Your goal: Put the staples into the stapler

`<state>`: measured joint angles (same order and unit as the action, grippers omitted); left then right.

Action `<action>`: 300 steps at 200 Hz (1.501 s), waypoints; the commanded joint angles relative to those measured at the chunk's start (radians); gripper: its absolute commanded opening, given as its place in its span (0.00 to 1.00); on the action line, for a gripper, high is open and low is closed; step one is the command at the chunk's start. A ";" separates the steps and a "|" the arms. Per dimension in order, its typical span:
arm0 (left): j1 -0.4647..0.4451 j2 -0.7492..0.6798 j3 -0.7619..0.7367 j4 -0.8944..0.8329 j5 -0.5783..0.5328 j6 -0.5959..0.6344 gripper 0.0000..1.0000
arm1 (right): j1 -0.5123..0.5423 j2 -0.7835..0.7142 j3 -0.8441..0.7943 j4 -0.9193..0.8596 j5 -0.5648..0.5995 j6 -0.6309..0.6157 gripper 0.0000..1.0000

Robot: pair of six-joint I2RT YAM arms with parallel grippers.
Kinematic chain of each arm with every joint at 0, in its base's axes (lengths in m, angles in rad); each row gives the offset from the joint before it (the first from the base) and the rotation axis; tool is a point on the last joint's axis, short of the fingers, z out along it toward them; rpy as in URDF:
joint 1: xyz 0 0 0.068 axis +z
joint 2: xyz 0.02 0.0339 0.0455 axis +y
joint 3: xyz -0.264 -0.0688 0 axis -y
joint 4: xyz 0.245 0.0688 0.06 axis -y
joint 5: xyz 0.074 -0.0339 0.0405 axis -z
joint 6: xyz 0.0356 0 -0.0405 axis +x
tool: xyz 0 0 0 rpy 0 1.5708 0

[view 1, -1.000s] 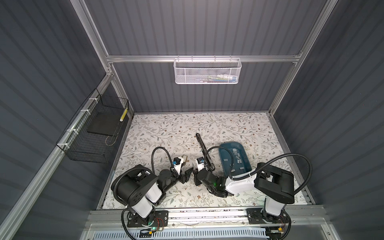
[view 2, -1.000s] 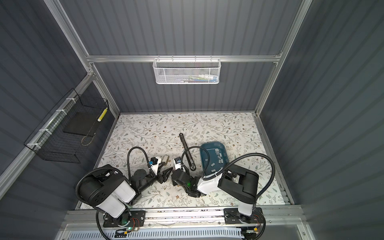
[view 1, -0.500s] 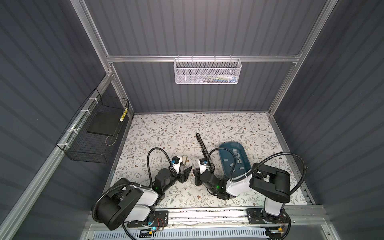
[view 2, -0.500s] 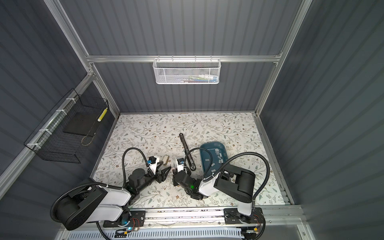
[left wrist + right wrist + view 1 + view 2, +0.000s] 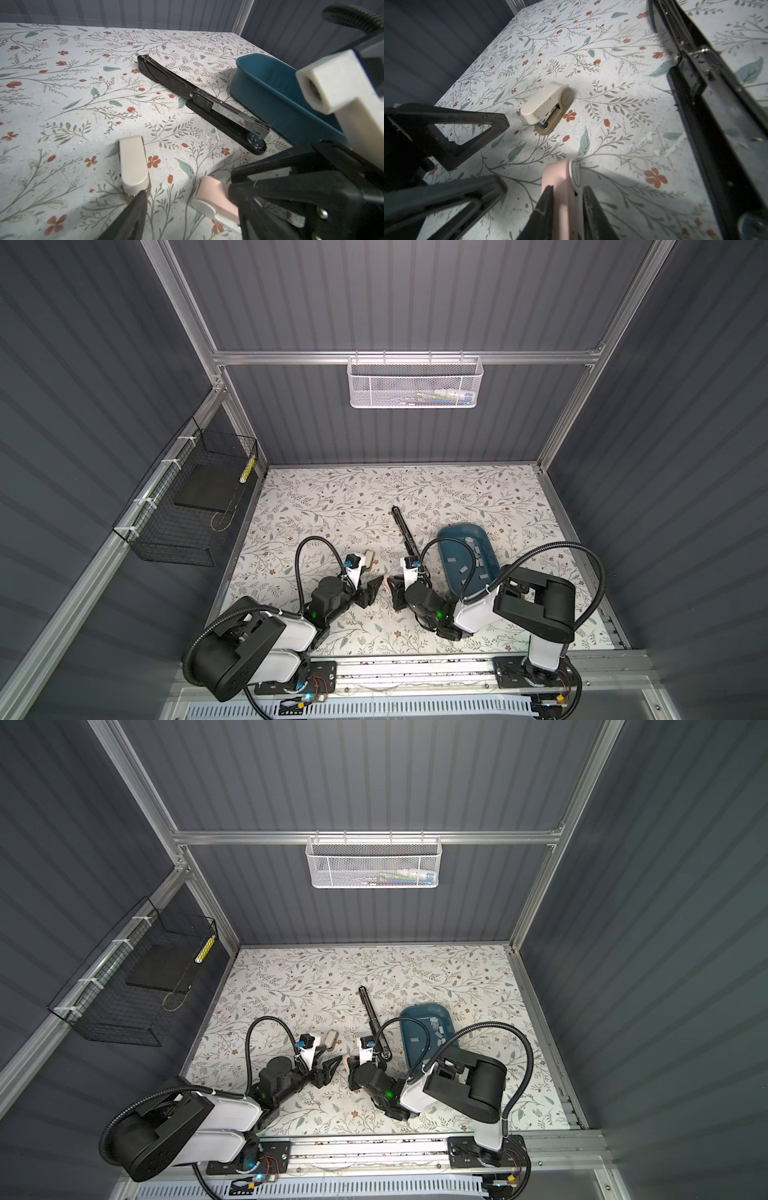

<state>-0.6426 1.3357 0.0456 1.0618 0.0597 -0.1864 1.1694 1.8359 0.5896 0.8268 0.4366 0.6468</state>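
Observation:
Several grey staples lie in the blue tray. Beside the tray a long black stapler lies opened flat. A small pink stapler rests on the mat, and my right gripper is part open around it, one finger on each side. My left gripper faces it, open and holding nothing. One of its fingertips sits by the end of a cream stapler.
The floral mat reaches back to the rear wall. A black wire basket hangs on the left wall, and a white mesh basket hangs high on the back wall. Both arms crowd the front centre, and the tray sits close to the right arm.
The left arm's rear links have folded down low toward the front rail, while its gripper stays near the cream stapler. The right gripper remains at the pink stapler.

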 commanded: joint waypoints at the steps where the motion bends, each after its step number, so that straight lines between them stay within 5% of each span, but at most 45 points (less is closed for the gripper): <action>1: -0.007 -0.027 0.029 -0.040 -0.013 0.005 0.71 | 0.001 -0.020 -0.011 -0.322 -0.014 -0.050 0.35; 54: -0.007 -0.124 0.049 -0.176 -0.038 -0.001 0.75 | 0.001 -0.236 0.031 -0.561 0.074 -0.066 0.43; 84: -0.007 -0.145 0.047 -0.193 -0.040 -0.005 0.75 | 0.012 -0.278 -0.056 -0.466 0.031 -0.112 0.45; 172: -0.007 -0.160 0.047 -0.205 -0.043 -0.005 0.76 | 0.069 -0.076 -0.007 -0.336 -0.032 -0.163 0.47; 300: -0.006 -0.289 0.102 -0.454 -0.248 -0.111 0.83 | 0.056 0.113 0.232 -0.584 0.185 0.003 0.38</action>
<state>-0.6426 1.0630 0.1070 0.6716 -0.1394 -0.2665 1.2339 1.8977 0.7952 0.4122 0.5762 0.5819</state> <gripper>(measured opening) 0.831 0.386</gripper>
